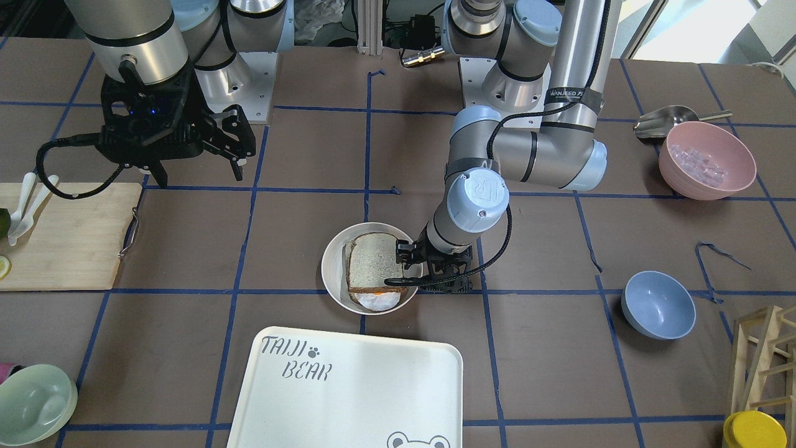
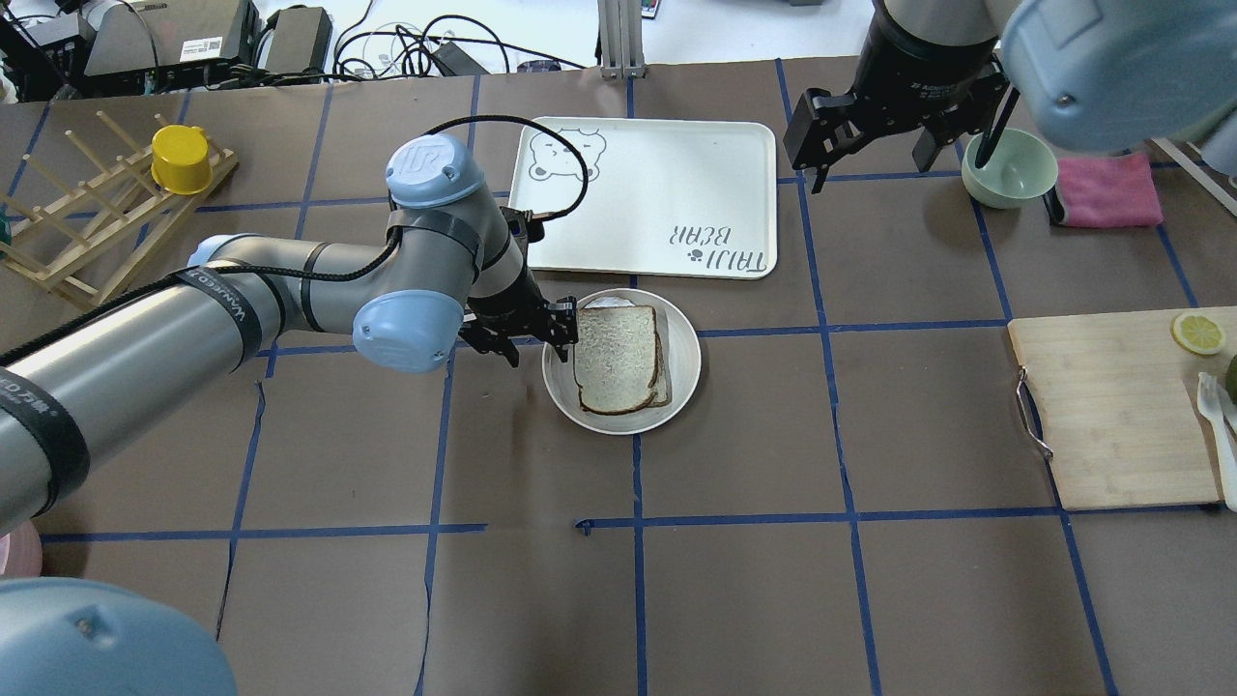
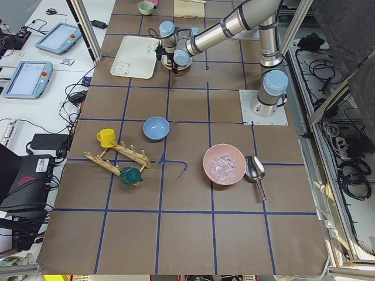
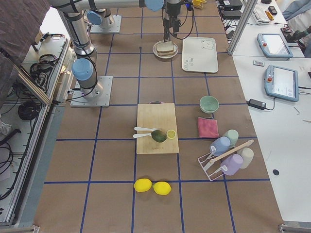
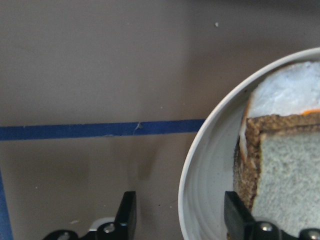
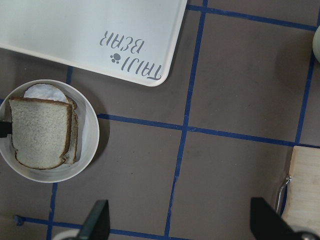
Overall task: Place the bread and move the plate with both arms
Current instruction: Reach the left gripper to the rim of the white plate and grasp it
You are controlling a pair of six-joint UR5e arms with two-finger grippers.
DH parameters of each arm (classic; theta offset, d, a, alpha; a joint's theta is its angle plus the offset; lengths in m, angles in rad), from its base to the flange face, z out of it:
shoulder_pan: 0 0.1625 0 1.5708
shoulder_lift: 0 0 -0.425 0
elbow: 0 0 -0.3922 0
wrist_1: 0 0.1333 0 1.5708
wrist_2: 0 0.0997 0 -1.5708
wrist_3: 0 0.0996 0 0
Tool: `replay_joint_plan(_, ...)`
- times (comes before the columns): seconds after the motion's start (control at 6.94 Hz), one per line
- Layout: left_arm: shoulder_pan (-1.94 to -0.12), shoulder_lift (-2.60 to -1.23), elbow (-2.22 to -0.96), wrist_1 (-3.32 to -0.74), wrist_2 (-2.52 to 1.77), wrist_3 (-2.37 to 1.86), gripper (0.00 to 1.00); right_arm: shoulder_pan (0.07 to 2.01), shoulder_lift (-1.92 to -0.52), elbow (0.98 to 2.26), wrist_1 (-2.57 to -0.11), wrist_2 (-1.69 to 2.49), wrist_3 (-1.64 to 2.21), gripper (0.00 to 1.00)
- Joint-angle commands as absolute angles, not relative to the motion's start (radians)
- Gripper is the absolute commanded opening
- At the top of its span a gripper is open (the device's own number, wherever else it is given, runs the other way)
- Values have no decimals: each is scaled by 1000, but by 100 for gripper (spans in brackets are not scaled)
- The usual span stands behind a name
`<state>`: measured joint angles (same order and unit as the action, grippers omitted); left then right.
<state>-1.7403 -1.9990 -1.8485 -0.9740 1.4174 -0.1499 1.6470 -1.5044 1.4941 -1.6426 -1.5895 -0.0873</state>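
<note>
1. greyish-white, brown-crusted bread slice (image 2: pixel 616 358) lies on the round cream plate (image 2: pixel 684 360), mid-counter.
2. left gripper (image 5: pixel 180 212), closing, straddles the plate's rim; right gripper (image 6: pixel 181 220) hangs spread above the counter's right half.
3. plate move likely next: clench rim, bring right arm over.

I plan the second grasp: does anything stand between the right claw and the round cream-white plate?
Nothing visible does. Only bare brown table lies between the open right claw and the round cream-white plate; the white rectangular tray lies beside that path.
</note>
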Motion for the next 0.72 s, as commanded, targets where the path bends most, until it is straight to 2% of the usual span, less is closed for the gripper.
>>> replay_joint_plan(0.0,-1744,-2017,-1850,-960,1417,-147,57,1647,-1503,1494,-1641,-1589,-87,100)
replay_joint_plan(0.14,-1744,-2020,-1848,-960,1417,-138,49,1646,-1503,1494,-1641,-1588,-87,100)
replay_joint_plan(0.29,-1744,-2023,-1847,-957,1416,-137,1,1646,-1503,1494,-1643,-1588,-87,100)
replay_joint_plan(0.58,-1743,-2020,-1833,-943,1411,-127,0,1644,-1503,1494,-1643,-1589,-86,100)
